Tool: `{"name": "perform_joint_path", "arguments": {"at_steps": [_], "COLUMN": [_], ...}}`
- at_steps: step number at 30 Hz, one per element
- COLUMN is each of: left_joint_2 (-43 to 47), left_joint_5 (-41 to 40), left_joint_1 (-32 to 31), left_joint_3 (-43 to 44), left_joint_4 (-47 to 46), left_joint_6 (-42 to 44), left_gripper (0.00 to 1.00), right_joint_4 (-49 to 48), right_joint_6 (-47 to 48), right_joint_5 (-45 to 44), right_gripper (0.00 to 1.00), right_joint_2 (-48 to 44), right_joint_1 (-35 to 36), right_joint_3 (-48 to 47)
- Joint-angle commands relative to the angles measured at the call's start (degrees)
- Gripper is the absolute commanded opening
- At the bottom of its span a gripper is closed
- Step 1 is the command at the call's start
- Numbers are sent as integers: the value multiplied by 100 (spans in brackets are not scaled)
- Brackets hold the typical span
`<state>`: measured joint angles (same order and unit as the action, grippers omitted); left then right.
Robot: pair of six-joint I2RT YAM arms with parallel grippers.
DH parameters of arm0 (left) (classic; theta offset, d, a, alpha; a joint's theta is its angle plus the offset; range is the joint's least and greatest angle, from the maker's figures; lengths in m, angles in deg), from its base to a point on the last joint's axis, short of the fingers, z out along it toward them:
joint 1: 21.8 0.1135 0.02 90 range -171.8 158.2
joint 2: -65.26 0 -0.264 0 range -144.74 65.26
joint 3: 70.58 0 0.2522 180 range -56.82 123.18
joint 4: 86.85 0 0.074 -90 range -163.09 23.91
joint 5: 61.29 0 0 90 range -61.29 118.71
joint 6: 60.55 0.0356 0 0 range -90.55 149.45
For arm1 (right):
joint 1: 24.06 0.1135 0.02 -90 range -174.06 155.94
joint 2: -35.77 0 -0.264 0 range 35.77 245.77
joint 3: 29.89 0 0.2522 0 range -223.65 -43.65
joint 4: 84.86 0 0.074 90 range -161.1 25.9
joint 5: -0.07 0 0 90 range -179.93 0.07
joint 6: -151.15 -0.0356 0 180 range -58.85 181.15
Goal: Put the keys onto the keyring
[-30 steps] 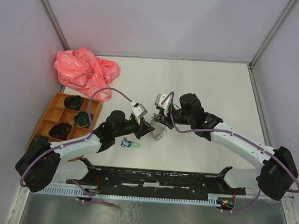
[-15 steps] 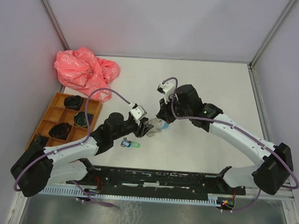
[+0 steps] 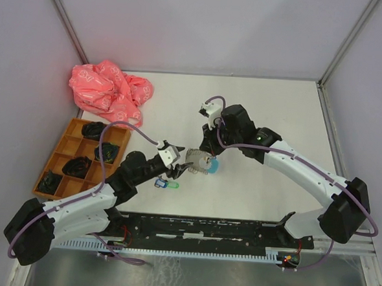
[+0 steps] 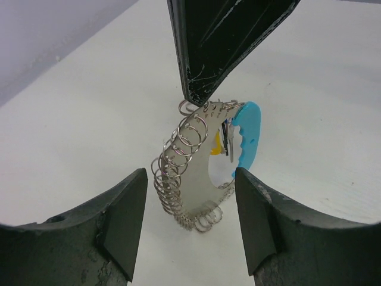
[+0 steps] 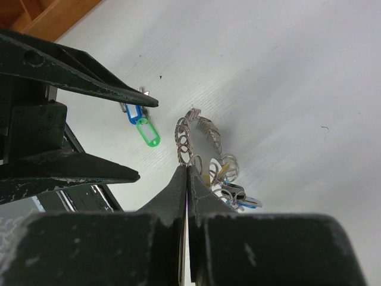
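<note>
Jaws of my left gripper point(image 3: 179, 171) stand wide either side of the one keyring point(image 4: 193, 179), not touching it; right gripper point(image 5: 186, 173) pinches its top. Two loose keys point(image 5: 146, 132), blue- and green-tagged, lie beside on the table point(image 3: 276, 122), well apart from its edges.

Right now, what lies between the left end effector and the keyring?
Nothing: only bare table, seen in the left wrist view, separates the open left end effector from the keyring.

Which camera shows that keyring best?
The left wrist view: the keyring fills the centre, loops and blue part sharp. The top view shows it tiny; the right wrist view, partly behind the right tool.
</note>
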<state>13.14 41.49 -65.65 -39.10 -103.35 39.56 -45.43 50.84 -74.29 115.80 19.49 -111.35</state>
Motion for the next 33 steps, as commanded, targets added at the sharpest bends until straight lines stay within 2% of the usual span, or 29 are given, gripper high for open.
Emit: {"name": "perform_joint_path", "arguments": {"at_steps": [1,7,15,33], "left_joint_2": [17,-353,-707,-1275], "left_joint_5": [294,427,713,1050], "left_joint_1": [0,1,2,0], "left_joint_3": [93,431,664,800], "left_joint_4": [-576,-595,-773,-815], "left_joint_6": [1020,1520,1610,1362], "left_gripper": [67,67,66,48], "right_joint_4": [-43,107,103,-94], "right_joint_6": [-128,-185,-367,-768], "right_joint_5": [73,106,262,496], "right_gripper": [1,1,1,1], "right_joint_2": [-11,-60,-52,101], "right_joint_1": [-20,-22,-20,-22], "right_joint_3": [-353,-471,-469,-547]}}
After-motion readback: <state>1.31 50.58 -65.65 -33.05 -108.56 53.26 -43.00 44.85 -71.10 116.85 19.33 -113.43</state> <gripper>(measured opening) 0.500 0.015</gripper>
